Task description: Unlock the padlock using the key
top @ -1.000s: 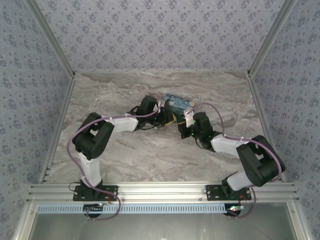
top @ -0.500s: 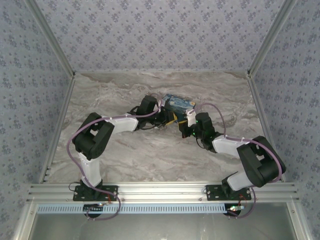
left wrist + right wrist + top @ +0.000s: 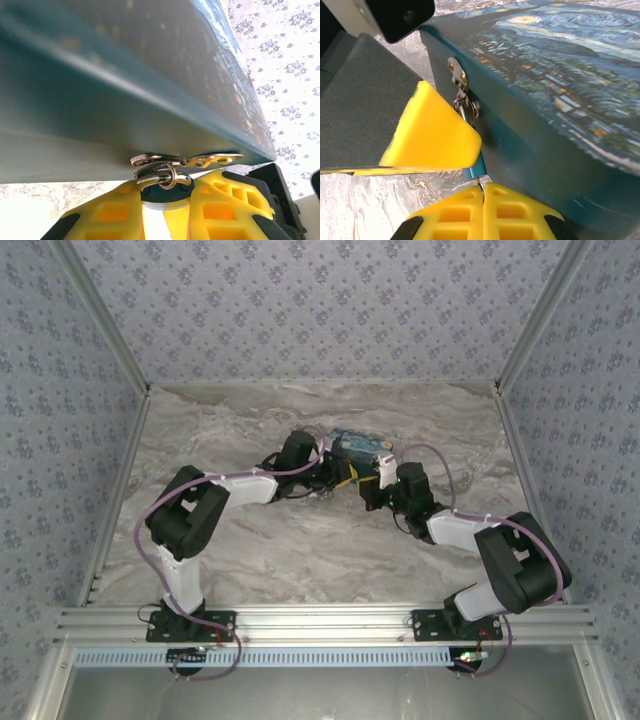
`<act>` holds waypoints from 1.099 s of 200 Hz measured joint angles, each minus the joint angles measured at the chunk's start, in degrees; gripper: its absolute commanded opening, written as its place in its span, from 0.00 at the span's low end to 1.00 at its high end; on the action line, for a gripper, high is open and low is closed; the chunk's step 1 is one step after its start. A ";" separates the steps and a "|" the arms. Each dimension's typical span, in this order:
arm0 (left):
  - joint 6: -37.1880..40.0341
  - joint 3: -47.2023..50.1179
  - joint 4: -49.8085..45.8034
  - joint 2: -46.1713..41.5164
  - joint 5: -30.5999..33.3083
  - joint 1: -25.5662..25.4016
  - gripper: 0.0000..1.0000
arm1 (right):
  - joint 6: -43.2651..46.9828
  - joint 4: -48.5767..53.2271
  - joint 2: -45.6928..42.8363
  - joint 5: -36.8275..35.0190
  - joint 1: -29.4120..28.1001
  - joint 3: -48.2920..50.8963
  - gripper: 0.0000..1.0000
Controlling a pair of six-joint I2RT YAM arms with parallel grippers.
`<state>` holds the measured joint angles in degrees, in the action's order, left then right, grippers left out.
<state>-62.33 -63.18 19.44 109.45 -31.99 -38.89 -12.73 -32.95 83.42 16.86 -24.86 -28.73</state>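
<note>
The step in hand is getting the key to the lock. The padlock (image 3: 165, 186) hangs by its loop (image 3: 159, 176) from the hasp (image 3: 200, 160) on the box's (image 3: 560, 75) front wall, and the left gripper (image 3: 167, 205) grasps its teal body from both sides, steadying it just below the box's edge. The right gripper (image 3: 482, 200) sits just under the padlock, against the same wall; its fingers are clenched together on a thin sliver at the tips (most likely the key (image 3: 480, 186), though too little shows to be sure).

The next move, as I judge it, calls for lining that blade up with the keyhole in the padlock's underside, pushing it home, then turning; the keyhole itself is hidden, so alignment is the delicate part.

Against the earlier frame, the right arm has risen a little and turned slightly; the left arm and box have not shifted.
</note>
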 measured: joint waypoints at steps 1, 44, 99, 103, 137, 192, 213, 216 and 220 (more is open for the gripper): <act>-0.04 0.00 0.02 0.00 0.02 0.00 0.14 | -0.02 -0.09 0.02 0.09 0.02 0.00 0.00; -1.01 0.00 0.39 0.00 0.24 0.00 0.15 | -1.49 -0.68 0.26 0.79 0.42 -0.02 0.00; -1.22 -0.98 1.22 1.40 0.33 0.00 0.26 | -4.74 -1.55 1.25 0.72 0.74 -0.02 0.00; -1.22 -1.07 1.40 1.73 0.31 0.00 0.28 | -4.98 -1.60 1.49 0.63 0.79 -0.02 0.00; -1.33 -1.66 1.62 4.28 0.07 -0.02 0.38 | -7.58 -3.52 4.42 0.26 0.72 0.92 0.00; -1.40 -1.51 1.46 5.75 0.13 0.13 0.51 | -12.13 -7.87 10.47 -0.57 0.57 3.85 0.00; -1.55 0.15 2.08 5.60 0.42 0.68 0.51 | -14.12 -8.48 10.54 -0.59 0.33 3.85 0.00; -1.70 0.50 2.23 5.53 0.46 0.72 0.51 | -14.40 -8.52 10.51 -0.59 0.33 3.85 0.00; -1.88 1.07 2.56 5.53 0.50 0.81 0.51 | -14.95 -8.55 10.47 -0.61 0.28 3.85 0.00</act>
<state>-64.20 -62.11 22.00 114.98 -31.48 -38.09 -27.68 -41.50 93.89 16.25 -24.58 -24.88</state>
